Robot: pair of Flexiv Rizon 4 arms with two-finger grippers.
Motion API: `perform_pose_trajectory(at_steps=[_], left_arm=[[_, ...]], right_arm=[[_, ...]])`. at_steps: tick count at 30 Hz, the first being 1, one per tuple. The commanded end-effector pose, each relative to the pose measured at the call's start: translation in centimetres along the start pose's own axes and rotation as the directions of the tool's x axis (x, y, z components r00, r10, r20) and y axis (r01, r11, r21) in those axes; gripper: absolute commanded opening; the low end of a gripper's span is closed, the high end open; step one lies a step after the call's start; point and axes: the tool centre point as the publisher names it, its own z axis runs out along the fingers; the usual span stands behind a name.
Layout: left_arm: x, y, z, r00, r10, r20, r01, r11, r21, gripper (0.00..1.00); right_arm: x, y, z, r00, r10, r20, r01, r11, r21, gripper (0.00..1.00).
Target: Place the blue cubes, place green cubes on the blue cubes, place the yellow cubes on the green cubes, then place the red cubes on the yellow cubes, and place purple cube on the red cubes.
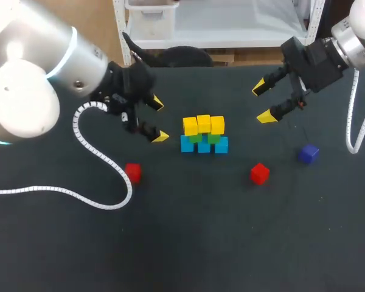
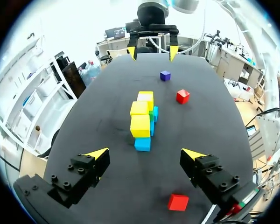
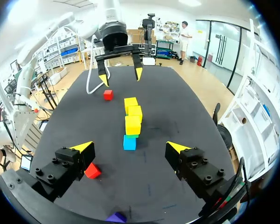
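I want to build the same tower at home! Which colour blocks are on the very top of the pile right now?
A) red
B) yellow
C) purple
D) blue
B, because the yellow cubes sit highest, resting on the green cubes, while the red cubes and the purple cube lie loose on the table.

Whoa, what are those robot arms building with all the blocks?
They are building a little tower of cubes. The blue cubes sit at the bottom, the green cubes on them, and the yellow cubes on top. Right now the left pincer and the right pincer hang open on either side of the tower, holding nothing. The two red cubes and the purple cube lie loose on the table, not yet stacked.
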Motion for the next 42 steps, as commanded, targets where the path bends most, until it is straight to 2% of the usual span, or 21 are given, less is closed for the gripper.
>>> perform_pose_trajectory(at_steps=[1,3,8,21,26,35,42], left_arm=[[0.4,-0.5,-0.4,1.0,0.008,0.021,-0.008,1.0,0.0,1.0],[0.4,-0.6,-0.5,1.0,0.01,-0.007,-0.01,1.0,0.019,1.0],[-0.4,-1.1,-1.1,0.984,0.025,-0.176,-0.008,0.995,0.097,1.0],[-0.4,-1.1,-1.1,0.984,0.025,-0.176,-0.008,0.995,0.097,1.0],[-0.8,-1.8,-1.4,0.973,0.046,-0.227,-0.028,0.996,0.082,1.0],[1.4,-3.9,-2.3,0.955,0.014,-0.297,0.022,0.993,0.118,1.0],[3.9,-5.5,-3.2,0.956,0.005,-0.292,0.032,0.992,0.123,1.0]], right_arm=[[0.0,0.0,0.0,1.0,-0.001,0.001,0.001,1.0,0.0,1.0],[0.0,0.0,0.0,1.0,-0.001,0.001,0.001,1.0,0.0,1.0],[0.0,0.0,0.0,1.0,-0.001,0.001,0.001,1.0,0.0,1.0],[0.0,0.0,0.0,1.0,-0.001,0.001,0.001,1.0,0.0,1.0],[0.0,0.0,0.0,1.0,-0.001,0.001,0.001,1.0,0.0,1.0],[0.0,0.0,0.0,1.0,-0.001,0.001,0.001,1.0,0.0,1.0],[0.0,0.0,0.0,1.0,-0.001,0.001,0.001,1.0,0.0,1.0]])
